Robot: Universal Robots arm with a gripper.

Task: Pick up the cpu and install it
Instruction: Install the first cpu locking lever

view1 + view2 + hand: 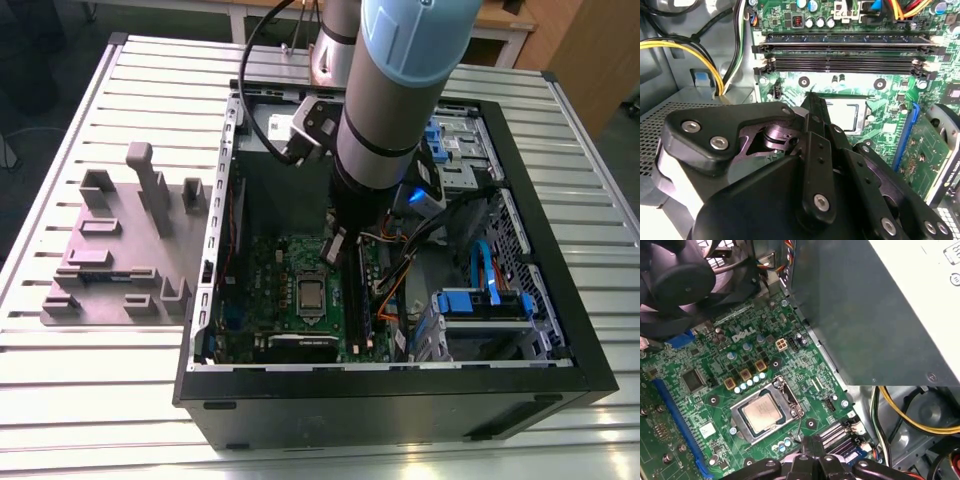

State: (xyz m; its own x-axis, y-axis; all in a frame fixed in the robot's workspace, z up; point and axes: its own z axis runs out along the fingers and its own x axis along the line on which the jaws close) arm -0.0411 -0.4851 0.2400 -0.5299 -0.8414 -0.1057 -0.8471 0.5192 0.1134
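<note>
The cpu [762, 412] lies flat in the metal-framed socket on the green motherboard [715, 365], its silvery top facing up. In the exterior view the cpu [311, 293] sits mid-board inside the open computer case [400, 385]. My gripper [813, 442] hovers just above the board beside the socket, its black fingers pressed together with nothing between them. The second wrist view looks past the gripper [812, 97], whose body covers part of the cpu [842, 116]. In the exterior view the gripper [335, 250] hangs a little above and beyond the socket.
A large grey power supply [880, 305] and a black fan [675, 280] stand close by the socket. Memory slots [845, 50], yellow cables [690, 50] and a blue-tabbed drive cage [480, 300] crowd the case. A grey fixture plate [120, 250] lies on the slatted table [100, 400].
</note>
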